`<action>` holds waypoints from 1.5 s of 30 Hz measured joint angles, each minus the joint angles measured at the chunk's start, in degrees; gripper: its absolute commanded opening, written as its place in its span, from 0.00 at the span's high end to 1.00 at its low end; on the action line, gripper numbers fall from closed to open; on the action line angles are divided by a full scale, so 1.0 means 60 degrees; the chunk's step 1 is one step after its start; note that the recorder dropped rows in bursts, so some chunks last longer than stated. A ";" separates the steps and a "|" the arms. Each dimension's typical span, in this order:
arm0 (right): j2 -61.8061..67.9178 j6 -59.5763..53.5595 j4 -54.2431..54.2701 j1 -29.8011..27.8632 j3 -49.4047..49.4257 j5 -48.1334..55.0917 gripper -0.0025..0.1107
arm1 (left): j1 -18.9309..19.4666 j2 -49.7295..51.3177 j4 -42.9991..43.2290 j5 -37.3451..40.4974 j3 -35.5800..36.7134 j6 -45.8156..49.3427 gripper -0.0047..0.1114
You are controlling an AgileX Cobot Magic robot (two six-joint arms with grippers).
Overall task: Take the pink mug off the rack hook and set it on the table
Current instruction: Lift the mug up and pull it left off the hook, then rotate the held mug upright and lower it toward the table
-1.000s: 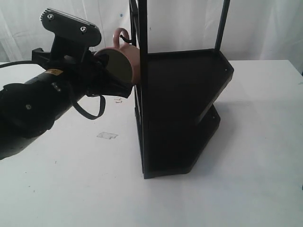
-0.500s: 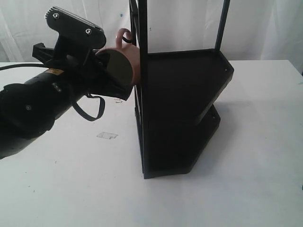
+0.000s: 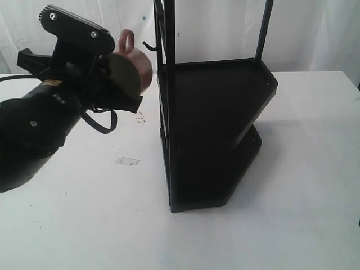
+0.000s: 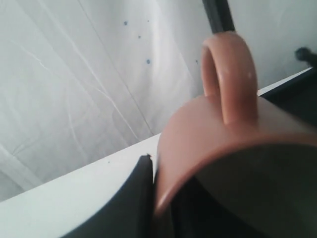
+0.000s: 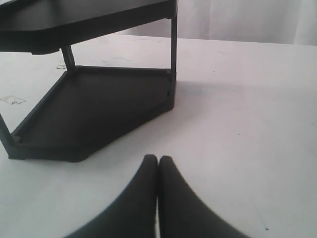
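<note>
The pink mug hangs in the air left of the rack, mouth turned toward the camera, loop handle up. My left gripper is shut on its rim; in the left wrist view one black finger presses the mug from outside. The rack hook juts bare from the rack's left post, a short gap right of the mug's handle. The right gripper is shut and empty, low over the white table in front of the rack's lower tray.
A small clear scrap lies on the table left of the rack's base. A white curtain hangs behind. The rack's upper tray and slim posts stand close to the right of the mug.
The left gripper has pulled leftward and slightly up with the mug. The handle has come off the hook, which now stands bare.
</note>
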 measured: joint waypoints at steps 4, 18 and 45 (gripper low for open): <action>0.0000 0.0000 0.0000 0.0000 0.0000 0.0000 0.98 | 0.0000 0.0000 -0.1074 -0.0345 0.0000 0.0823 0.96; 0.0000 0.0000 0.0000 0.0000 0.0000 0.0000 0.98 | 0.0000 0.0000 -0.6140 -0.0030 0.0054 0.8497 0.96; 0.0000 0.0000 0.0000 -0.0012 0.0000 0.0003 0.98 | -0.0017 0.0000 -0.4965 -0.0836 0.0318 0.8765 0.96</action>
